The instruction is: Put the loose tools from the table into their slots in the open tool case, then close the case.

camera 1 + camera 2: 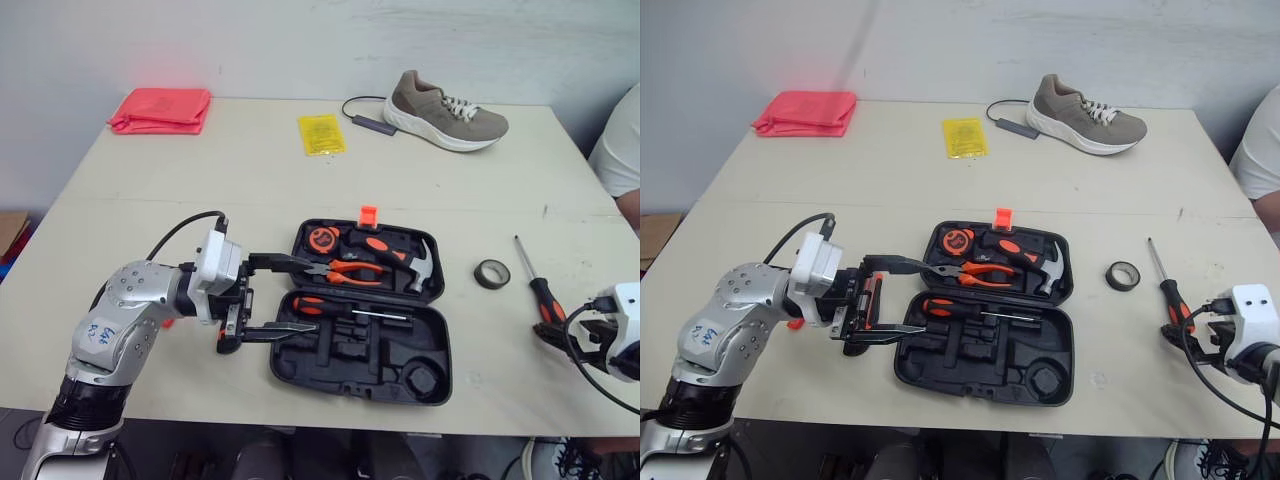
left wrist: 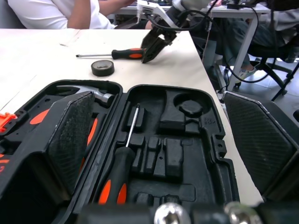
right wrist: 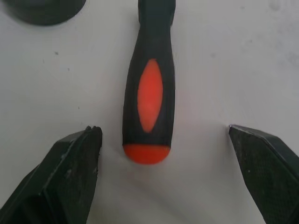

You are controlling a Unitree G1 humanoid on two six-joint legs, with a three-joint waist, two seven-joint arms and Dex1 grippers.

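While left fingers (image 2: 70, 135) gape over case (image 2: 205, 154), right fingers (image 3: 70, 163) flank screwdriver (image 3: 148, 93).

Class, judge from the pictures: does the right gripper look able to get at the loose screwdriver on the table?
Probably yes: the right gripper is open, its fingers flanking the handle end of the screwdriver, with nothing between.
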